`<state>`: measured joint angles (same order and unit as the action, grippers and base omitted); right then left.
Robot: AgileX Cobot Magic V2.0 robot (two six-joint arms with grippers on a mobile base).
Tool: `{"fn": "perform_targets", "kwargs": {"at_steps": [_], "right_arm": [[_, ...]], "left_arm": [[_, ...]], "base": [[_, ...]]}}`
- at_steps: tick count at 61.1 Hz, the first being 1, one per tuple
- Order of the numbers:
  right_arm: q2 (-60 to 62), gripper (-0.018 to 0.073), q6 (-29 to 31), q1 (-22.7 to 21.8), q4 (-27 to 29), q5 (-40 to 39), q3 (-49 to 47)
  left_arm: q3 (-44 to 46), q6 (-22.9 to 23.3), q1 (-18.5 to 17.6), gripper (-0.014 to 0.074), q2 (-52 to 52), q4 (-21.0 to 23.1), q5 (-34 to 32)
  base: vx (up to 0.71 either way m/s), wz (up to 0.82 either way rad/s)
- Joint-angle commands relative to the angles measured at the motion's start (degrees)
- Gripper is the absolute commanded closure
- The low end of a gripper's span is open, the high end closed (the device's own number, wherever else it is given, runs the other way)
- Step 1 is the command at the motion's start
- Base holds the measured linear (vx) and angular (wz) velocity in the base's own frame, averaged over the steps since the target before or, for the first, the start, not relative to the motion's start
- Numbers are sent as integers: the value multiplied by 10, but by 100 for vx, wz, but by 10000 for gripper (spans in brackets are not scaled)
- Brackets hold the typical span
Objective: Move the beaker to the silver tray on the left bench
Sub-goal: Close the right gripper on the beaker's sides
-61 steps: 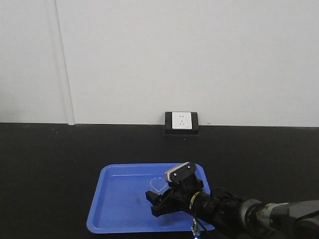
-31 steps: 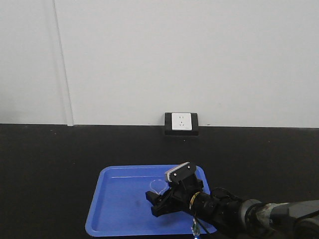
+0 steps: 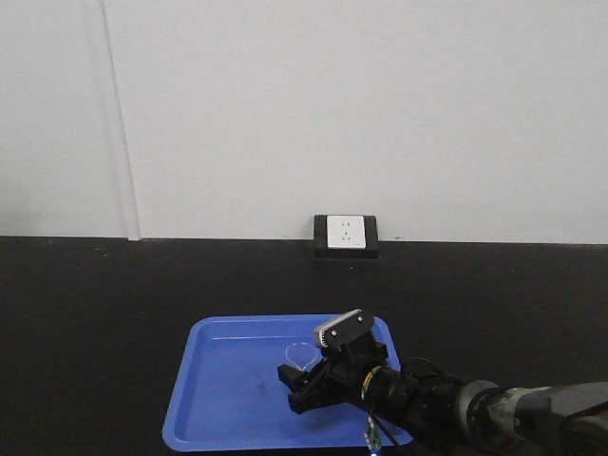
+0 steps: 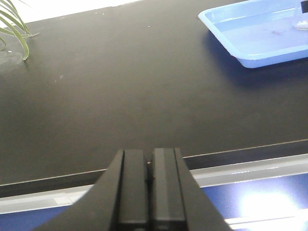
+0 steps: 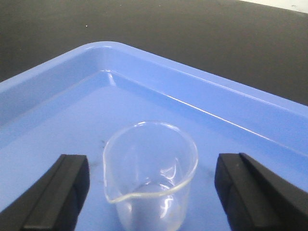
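step: pre-grasp, pickup not yet made | small clear glass beaker [image 5: 150, 168] upright in rectangular blue plastic tray [image 5: 72, 120] on black counter [image 4: 120, 96] | right jaws spread wide, straddling beaker, clear of glass | left jaws pressed together, empty | silver tray out of view | next: close gently on the walls, lift upright over tray rim

no readable text, labels or numbers anywhere

right arm [image 3: 475, 407] lies stretched low, angled leftward. right end effector [image 5: 153, 192] gapes wide, fingers [image 5: 53, 192] far apart. left end effector [image 4: 149, 192] points forward, its fingers pressed flat together.
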<state>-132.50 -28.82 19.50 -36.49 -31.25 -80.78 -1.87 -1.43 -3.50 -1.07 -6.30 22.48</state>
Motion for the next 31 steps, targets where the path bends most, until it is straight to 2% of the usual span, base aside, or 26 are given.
{"fn": "perform_targets", "kwargs": {"at_steps": [1,31], "right_arm": [[34,-20,0,-1,9,-40,-17],[34,-20,0,-1,9,-40,-17]], "left_arm": [[-11,1,-2,595,-5,2,-47],[-11,1,-2,595,-5,2,-47]], "base": [[0,0],[0,0]]}}
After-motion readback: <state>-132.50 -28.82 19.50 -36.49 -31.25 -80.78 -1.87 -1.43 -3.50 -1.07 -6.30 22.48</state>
